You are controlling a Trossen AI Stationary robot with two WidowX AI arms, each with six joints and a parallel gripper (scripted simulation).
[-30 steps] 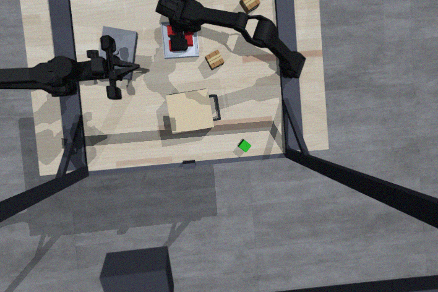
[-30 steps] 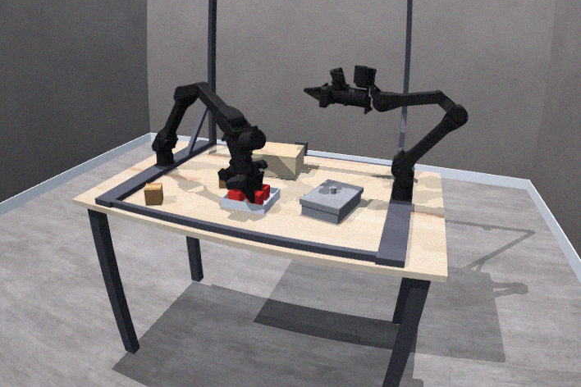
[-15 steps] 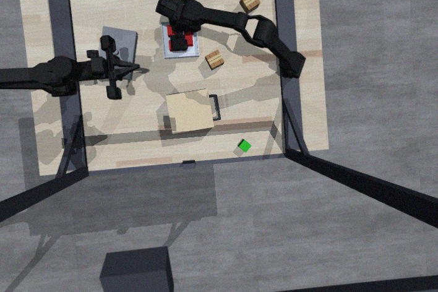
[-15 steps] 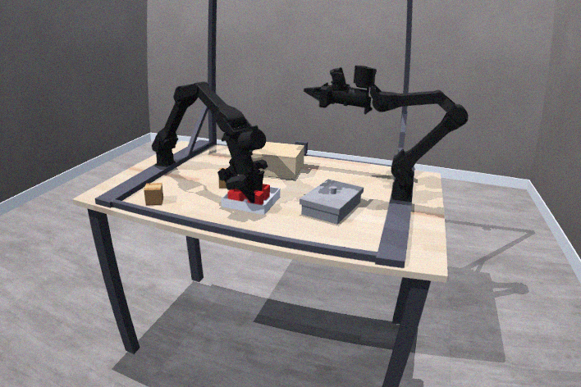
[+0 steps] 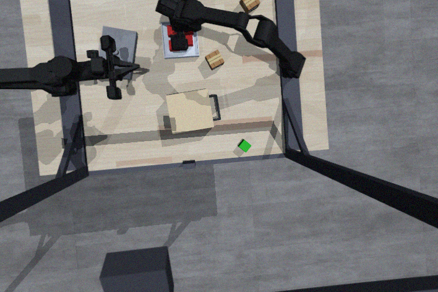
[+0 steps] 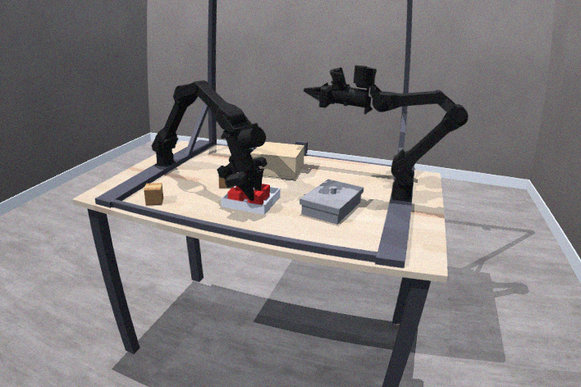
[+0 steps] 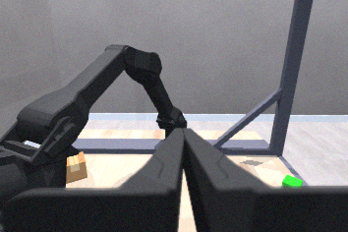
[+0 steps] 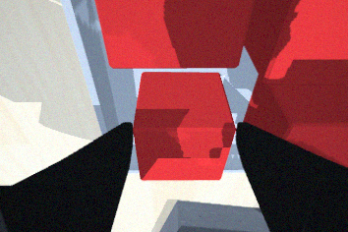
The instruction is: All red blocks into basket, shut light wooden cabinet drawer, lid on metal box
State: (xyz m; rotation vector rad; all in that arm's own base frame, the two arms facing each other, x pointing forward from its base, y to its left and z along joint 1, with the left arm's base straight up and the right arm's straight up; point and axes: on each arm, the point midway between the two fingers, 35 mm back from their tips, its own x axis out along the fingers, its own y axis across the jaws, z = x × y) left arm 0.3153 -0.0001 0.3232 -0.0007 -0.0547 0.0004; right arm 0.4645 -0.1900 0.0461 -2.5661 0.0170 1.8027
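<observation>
The basket holds several red blocks. My right gripper is down at the basket. Its fingers are open, with narrow gaps beside a small red block between them, low beside the basket wall. My left gripper is shut and empty, held high near the metal box. The box's lid is on and looks level. The light wooden cabinet has its handle at one side; its drawer looks shut.
One wooden crate-like block stands close to the basket. Another wooden block stands near the frame corner. A green block lies beyond the cabinet, near the table edge. The right arm reaches over the basket.
</observation>
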